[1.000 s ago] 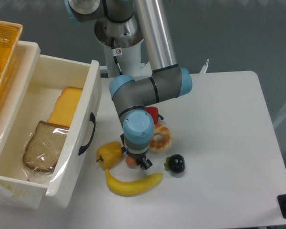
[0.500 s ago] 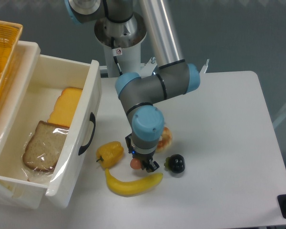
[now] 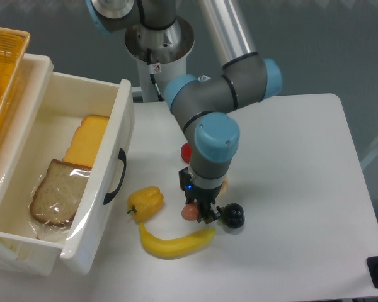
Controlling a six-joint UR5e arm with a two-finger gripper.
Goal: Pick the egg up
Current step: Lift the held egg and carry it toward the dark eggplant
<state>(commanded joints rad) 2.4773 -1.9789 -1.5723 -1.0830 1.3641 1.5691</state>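
The jaws appear clamped on the egg, which shows as a small pinkish oval at the tip of the gripper; the fingers are mostly hidden under the wrist, so the exact contact cannot be read. Whether the egg is clear of the counter or just resting on it is also hard to tell from this angle.

Taking the egg as the landmark: the banana lies just below it, the dark fruit just to its right and close beside the gripper, the yellow pepper to its left, and a red item above it, half covered by the arm. A donut behind the wrist is almost wholly hidden. Further left stands the open drawer with bread inside.

To do this step well, I judge the lift should go straight up and slowly. The egg is smooth and rounded, so a sideways pull could roll it out of the grip or nudge the dark fruit and banana crowded around it.
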